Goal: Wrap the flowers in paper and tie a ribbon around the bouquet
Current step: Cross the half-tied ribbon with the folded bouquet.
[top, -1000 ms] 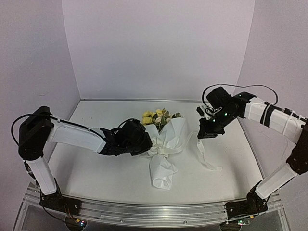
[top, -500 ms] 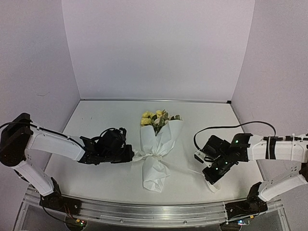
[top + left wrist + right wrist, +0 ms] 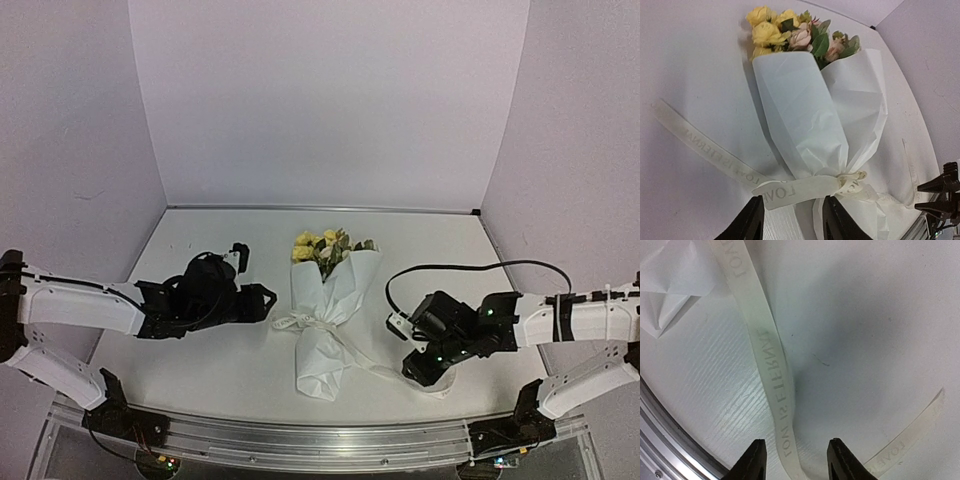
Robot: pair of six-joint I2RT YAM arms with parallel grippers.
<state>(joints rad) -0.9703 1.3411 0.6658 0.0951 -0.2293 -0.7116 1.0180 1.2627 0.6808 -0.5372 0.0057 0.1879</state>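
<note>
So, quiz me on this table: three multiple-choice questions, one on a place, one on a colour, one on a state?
1. Where does the bouquet lie?
A. in a vase
B. between the left hand and right hand
C. up in the air
2. Which colour shows among the flowers?
A. blue
B. purple
C. yellow
3. How is the ribbon?
A. knotted round the bouquet
B. wound on a spool
C. apart from the bouquet
Answers: 1 B, a hand sits either side; 2 C, yellow blooms top the white paper; 3 A, its knot cinches the paper.
</note>
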